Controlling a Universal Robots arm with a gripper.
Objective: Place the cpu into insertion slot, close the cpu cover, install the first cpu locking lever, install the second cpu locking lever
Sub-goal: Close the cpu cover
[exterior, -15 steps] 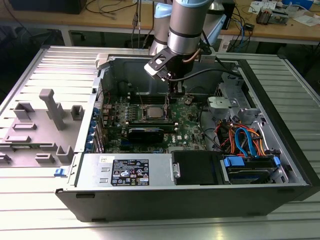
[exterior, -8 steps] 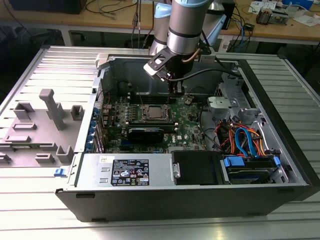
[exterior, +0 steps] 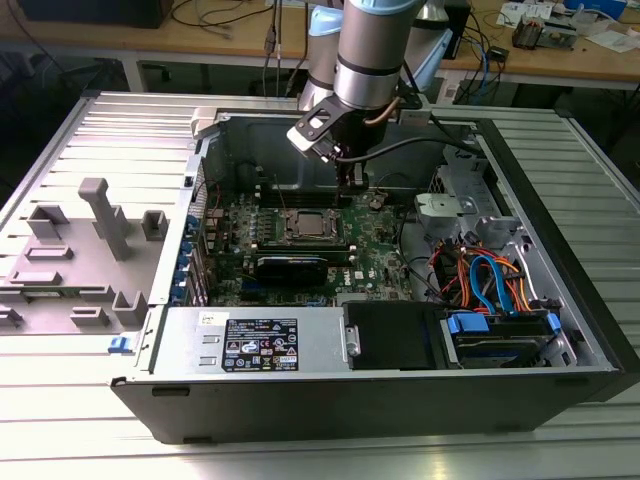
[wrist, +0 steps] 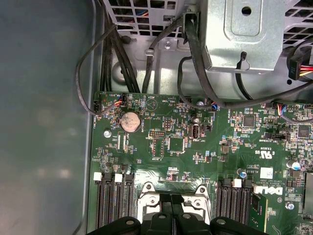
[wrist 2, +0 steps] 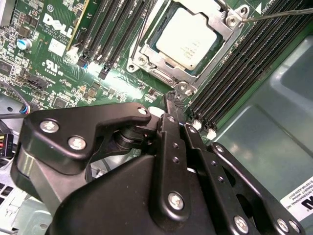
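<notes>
I see the cpu (wrist 2: 188,36) seated in the insertion slot (wrist 2: 161,73), with the cpu cover (wrist 2: 222,34) lying flat around it. My gripper (wrist 2: 173,105) hangs just beside the slot's far corner, towards the exterior view's right, jaws closed together.

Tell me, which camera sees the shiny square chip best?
The second wrist view: the cpu is close and unblocked, its silver top framed by the cpu cover. In the exterior view it is a tiny square on the motherboard. In the first wrist view the end effector blocks most of it.
</notes>
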